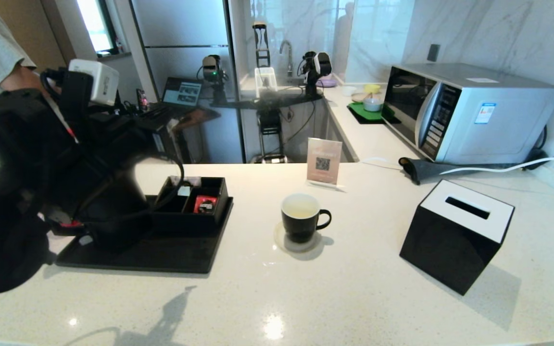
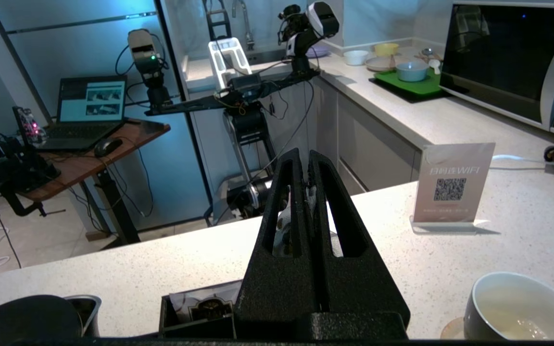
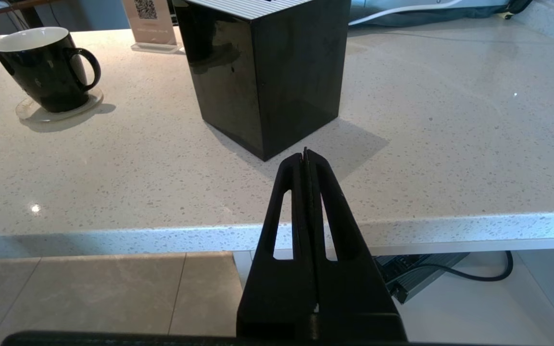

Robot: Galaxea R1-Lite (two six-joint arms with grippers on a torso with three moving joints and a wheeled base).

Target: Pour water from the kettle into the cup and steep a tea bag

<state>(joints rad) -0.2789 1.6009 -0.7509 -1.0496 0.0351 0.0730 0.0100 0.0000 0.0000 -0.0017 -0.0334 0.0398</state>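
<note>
Pinching something thin and pale in the left hand, fingers pressed flat together on it. Likely the tea bag, judging by the pale shape hanging past the slots, though hard to be sure. Held high, probably to clear the box just beneath the hand before any carry across. Parked off the worktop edge with the right hand, closed on nothing, presumably to stay out of the way. Close below the left hand, on the tray beside the box: the kettle, upright. Ahead of that hand and off to its right: the cup, mouth up on a coaster, well placed to take the bag. Already holding water, faintly yellow. Only from the left wrist: the pinch itself. Only from the head: the tray's layout, with that hand hidden behind its own arm. From the head and the right wrist: the cup's handle turned toward the tissue box. Beyond the cup, a sign.
</note>
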